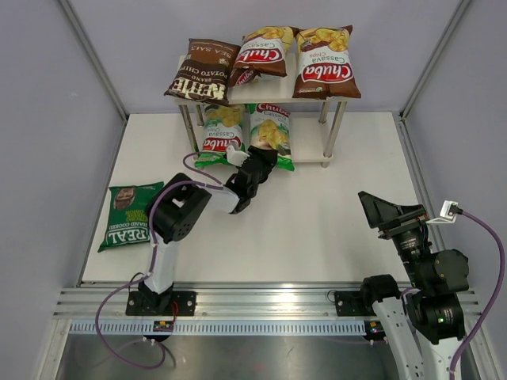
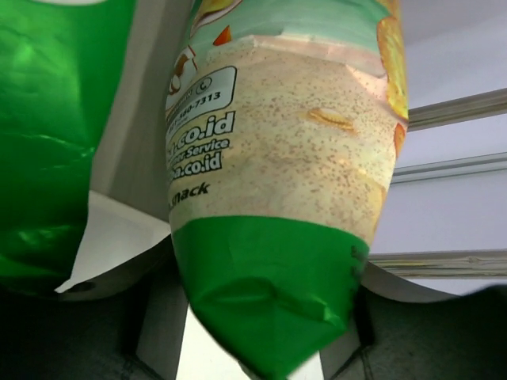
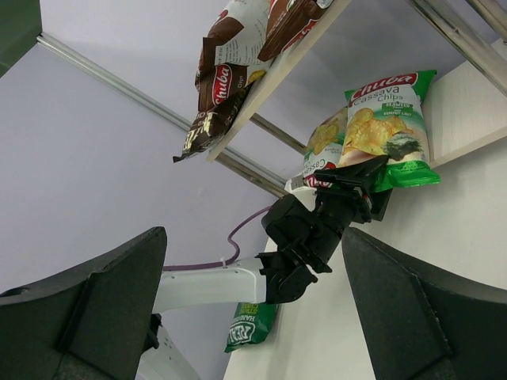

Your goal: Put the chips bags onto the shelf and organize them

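The shelf (image 1: 313, 141) stands at the back. On its top board lie a dark Kettle bag (image 1: 202, 73) and two brown Chuba bags (image 1: 265, 49) (image 1: 325, 63). Two green Chuba bags (image 1: 222, 131) (image 1: 272, 131) lean on the lower board. My left gripper (image 1: 265, 162) sits at the bottom end of the right green bag (image 2: 277, 158); its jaws flank that green end, and a pale strip shows between the left finger and the bag. The dark green REAL bag (image 1: 129, 215) lies flat on the table at left. My right gripper (image 1: 379, 210) hangs wide open and empty at right.
Thin silver legs (image 1: 334, 134) carry the shelf's boards. White walls and metal corner posts (image 1: 95, 55) enclose the table on three sides. A purple cable (image 1: 194, 170) loops off the left arm. The right wrist view shows the left arm (image 3: 317, 229) from the side.
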You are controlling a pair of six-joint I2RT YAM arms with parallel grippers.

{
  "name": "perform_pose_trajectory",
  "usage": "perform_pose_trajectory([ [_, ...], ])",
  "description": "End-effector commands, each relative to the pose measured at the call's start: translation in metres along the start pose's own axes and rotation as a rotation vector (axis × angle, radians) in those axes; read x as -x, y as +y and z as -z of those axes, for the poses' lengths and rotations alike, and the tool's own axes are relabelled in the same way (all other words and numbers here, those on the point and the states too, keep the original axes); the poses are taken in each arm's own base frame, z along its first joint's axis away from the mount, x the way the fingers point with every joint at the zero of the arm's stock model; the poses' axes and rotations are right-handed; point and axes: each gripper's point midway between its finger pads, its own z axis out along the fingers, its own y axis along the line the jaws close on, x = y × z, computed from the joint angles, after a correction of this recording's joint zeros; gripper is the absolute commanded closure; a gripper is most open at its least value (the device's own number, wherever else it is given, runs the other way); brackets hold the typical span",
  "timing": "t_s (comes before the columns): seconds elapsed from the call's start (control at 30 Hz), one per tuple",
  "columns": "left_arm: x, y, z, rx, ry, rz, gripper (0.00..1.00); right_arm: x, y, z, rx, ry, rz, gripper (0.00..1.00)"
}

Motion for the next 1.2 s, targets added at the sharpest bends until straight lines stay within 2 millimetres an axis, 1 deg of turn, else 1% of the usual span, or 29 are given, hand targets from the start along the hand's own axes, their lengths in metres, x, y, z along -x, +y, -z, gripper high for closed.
perform_pose_trajectory([
  [0.0,0.014,-0.022,0.006,0.018,-0.008,0.005,0.36,0.005,0.013,0.006,0.038,-0.009,0.022,0.01],
  [0.03,0.012,-0.015,0.007,0.054,0.009,-0.01,0.34,0.004,0.013,0.006,0.038,-0.005,0.026,0.01],
  [0.07,0.011,-0.015,0.008,0.065,0.016,-0.02,0.33,0.004,0.013,0.007,0.035,-0.002,0.027,0.01],
  [0.1,0.015,-0.022,0.009,0.066,0.014,-0.023,0.31,0.004,0.012,0.006,0.033,0.001,0.033,0.01],
  [0.13,0.015,-0.019,0.011,0.087,0.018,-0.038,0.3,0.003,0.012,0.006,0.032,0.004,0.035,0.01],
  [0.27,0.017,-0.022,0.018,0.115,0.026,-0.027,0.29,0.002,0.012,0.006,0.027,0.02,0.043,0.01],
  [0.4,0.018,-0.024,0.021,0.142,0.035,-0.008,0.28,0.0,0.014,0.005,0.03,0.032,0.048,0.01],
  [0.43,0.016,-0.023,0.021,0.15,0.042,-0.011,0.26,-0.001,0.013,0.005,0.027,0.038,0.051,0.01],
  [0.47,0.016,-0.024,0.021,0.152,0.046,-0.009,0.19,-0.002,0.013,0.004,0.026,0.046,0.05,0.01],
  [0.6,0.017,-0.028,0.022,0.15,0.051,-0.012,0.17,-0.002,0.012,0.005,0.023,0.049,0.058,0.01],
  [0.67,0.019,-0.035,0.026,0.132,0.059,-0.013,0.15,-0.003,0.011,0.005,0.02,0.05,0.059,0.01],
  [0.7,0.018,-0.037,0.028,0.128,0.063,-0.015,0.12,-0.003,0.011,0.005,0.019,0.052,0.059,0.01],
  [0.73,0.019,-0.038,0.03,0.13,0.072,-0.028,0.01,-0.004,0.01,0.005,0.019,0.054,0.06,0.0],
  [0.77,0.018,-0.04,0.034,0.131,0.077,-0.037,0.01,-0.004,0.01,0.004,0.019,0.057,0.062,0.0],
  [0.8,0.022,-0.047,0.04,0.126,0.072,-0.038,0.01,-0.005,0.01,0.003,0.019,0.061,0.066,0.0],
  [0.87,0.025,-0.046,0.049,0.132,0.064,-0.046,0.01,-0.007,0.01,0.001,0.02,0.074,0.068,0.0],
  [0.9,0.026,-0.037,0.054,0.145,0.062,-0.058,0.01,-0.008,0.009,0.0,0.021,0.078,0.073,0.01],
  [0.93,0.034,-0.046,0.06,0.129,0.044,-0.062,0.01,-0.009,0.009,-0.001,0.025,0.089,0.074,0.01],
  [1.0,0.04,-0.042,0.069,0.134,0.04,-0.088,0.01,-0.013,0.006,-0.004,0.019,0.106,0.085,0.0],
  [1.07,0.052,-0.046,0.082,0.133,0.029,-0.133,0.01,-0.017,0.004,-0.007,0.018,0.135,0.101,0.01],
  [1.1,0.053,-0.036,0.09,0.159,0.038,-0.166,0.01,-0.019,0.002,-0.009,0.017,0.146,0.123,0.01],
  [1.13,0.064,-0.043,0.1,0.149,0.029,-0.191,0.01,-0.021,0.001,-0.009,0.014,0.162,0.13,0.01],
  [1.17,0.068,-0.042,0.106,0.157,0.027,-0.214,0.01,-0.023,-0.002,-0.012,0.004,0.175,0.137,0.01],
])
